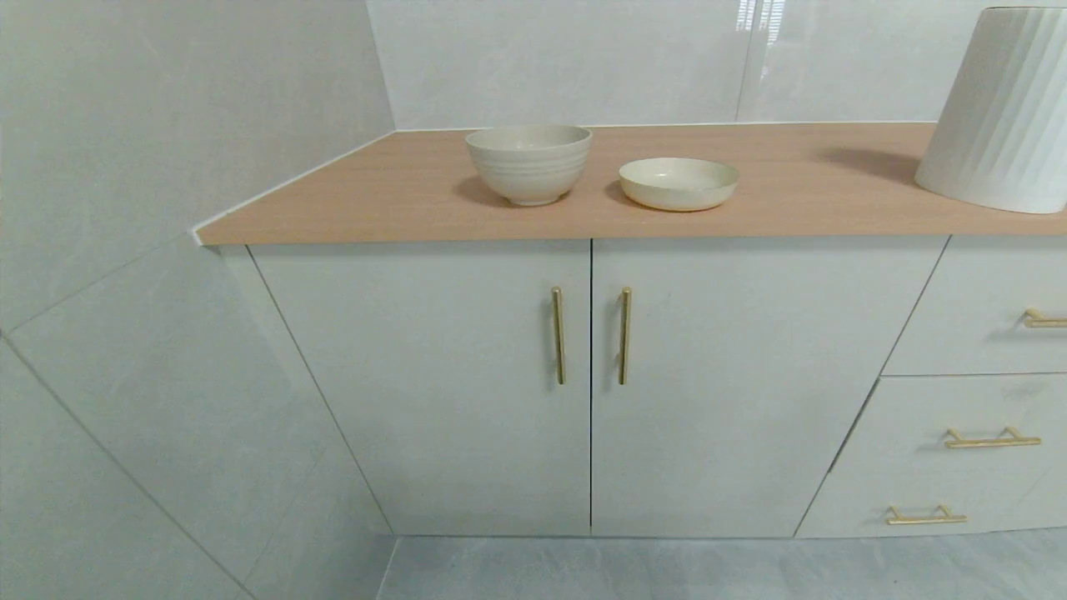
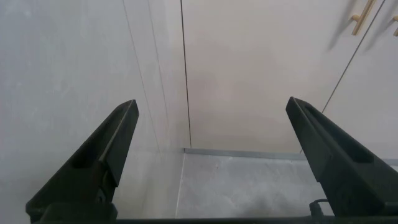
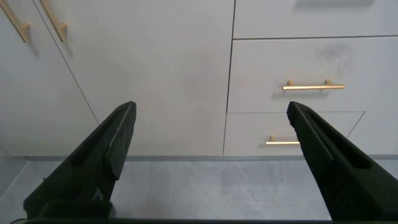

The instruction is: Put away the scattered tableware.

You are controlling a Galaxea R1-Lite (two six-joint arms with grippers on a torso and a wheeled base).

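Observation:
A ribbed cream bowl [image 1: 529,162] stands on the wooden countertop [image 1: 400,196], and a shallow cream dish [image 1: 678,182] sits just to its right. My left gripper [image 2: 211,109] hangs low in front of the cabinet, open, with nothing between its fingers [image 2: 102,155]. My right gripper [image 3: 211,112] is also open and empty, down near the floor, facing the cabinet doors and drawers.
Two white cabinet doors [image 1: 467,383] with gold handles [image 1: 558,335] are closed below the counter. Drawers with gold handles [image 1: 992,439] stand to the right. A tall white ribbed container [image 1: 1000,108] stands at the counter's right end. A tiled wall closes off the left side.

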